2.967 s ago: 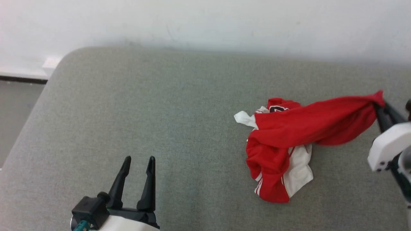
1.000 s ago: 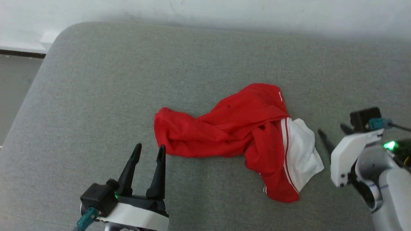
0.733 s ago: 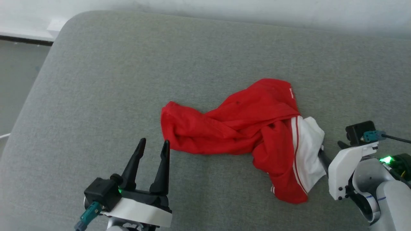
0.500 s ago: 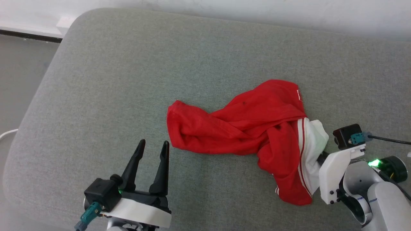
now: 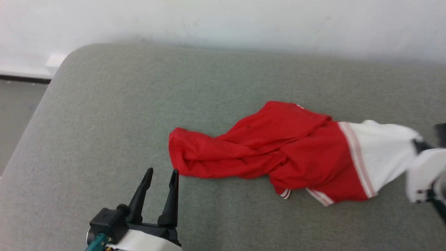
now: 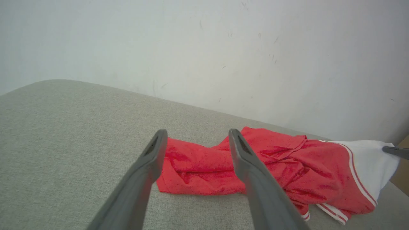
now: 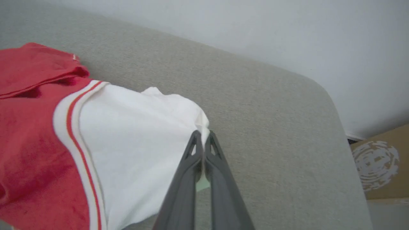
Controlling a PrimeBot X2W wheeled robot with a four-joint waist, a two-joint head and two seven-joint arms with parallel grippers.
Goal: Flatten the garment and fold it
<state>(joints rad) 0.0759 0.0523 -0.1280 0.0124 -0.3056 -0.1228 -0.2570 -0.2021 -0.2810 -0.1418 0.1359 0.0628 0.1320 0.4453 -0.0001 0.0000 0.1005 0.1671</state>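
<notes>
The garment [image 5: 278, 153], red with a white sleeve [image 5: 383, 157] and striped trim, lies crumpled along the middle of the grey surface. Its sleeve is drawn out to the right. My right gripper [image 5: 416, 143] is at the far right, shut on the sleeve's edge. In the right wrist view the gripper [image 7: 201, 135] pinches a fold of white sleeve [image 7: 134, 134], its fingers pressed together. My left gripper [image 5: 162, 171] stands open at the lower left, just short of the garment's left end. The left wrist view shows the gripper [image 6: 197, 134] open in front of the garment [image 6: 287, 166].
The grey padded surface [image 5: 223, 80] has a rounded far-left corner, with floor [image 5: 17, 111] beyond it. A white wall [image 5: 223, 21] runs behind. A cardboard box [image 7: 380, 163] stands past the surface's right end.
My right gripper has shut on the white sleeve and pulled it out to the right, stretching that end. The head camera has shifted. The left gripper stays open in place.
</notes>
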